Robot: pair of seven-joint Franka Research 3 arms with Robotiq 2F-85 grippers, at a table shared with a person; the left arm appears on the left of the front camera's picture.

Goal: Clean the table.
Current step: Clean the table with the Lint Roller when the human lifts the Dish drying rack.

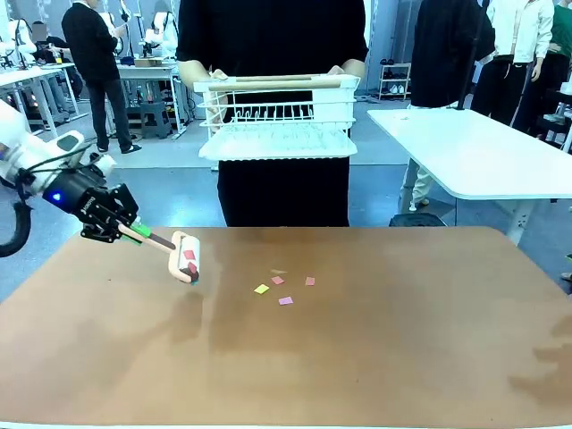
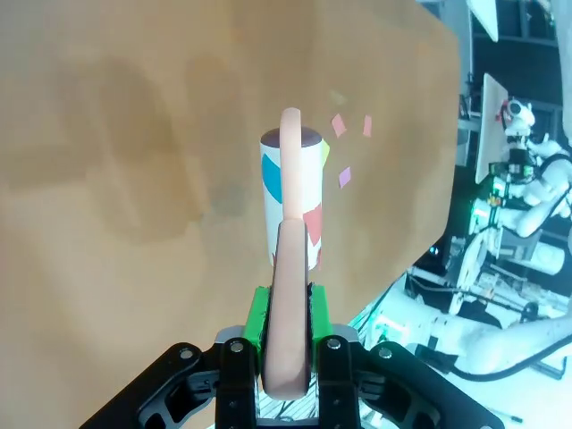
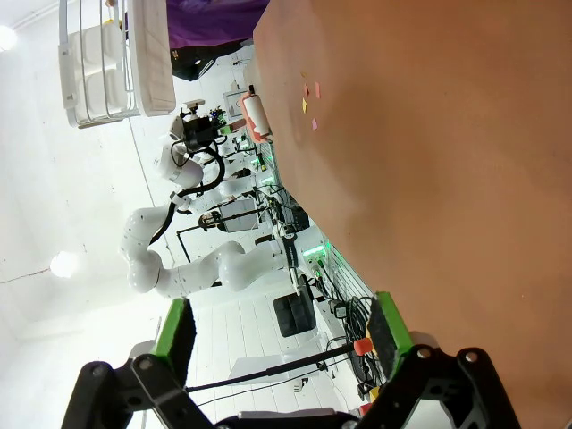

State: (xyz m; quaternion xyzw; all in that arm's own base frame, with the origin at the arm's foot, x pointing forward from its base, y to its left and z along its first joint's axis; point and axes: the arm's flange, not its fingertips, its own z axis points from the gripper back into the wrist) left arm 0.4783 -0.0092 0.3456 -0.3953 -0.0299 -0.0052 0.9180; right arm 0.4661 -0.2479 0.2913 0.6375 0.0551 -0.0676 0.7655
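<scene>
- Brown table point(image 1: 402, 357) spreads across the foreground, with small paper scraps point(image 1: 285, 301) lying near its middle.
- Left gripper point(image 1: 132, 232) reaches in low from the left, tilted downward and clamped on a lint roller point(image 1: 188, 257) by its handle (coloured bits stick to the roll).
- Right gripper point(image 3: 281, 326) hangs beside the table edge with its jaws wide, holding nothing.

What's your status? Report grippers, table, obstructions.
Left gripper shut on lint roller over table. Right gripper open, empty. Paper scraps mid-table. Nothing blocking; person holds white rack beyond far edge.
</scene>
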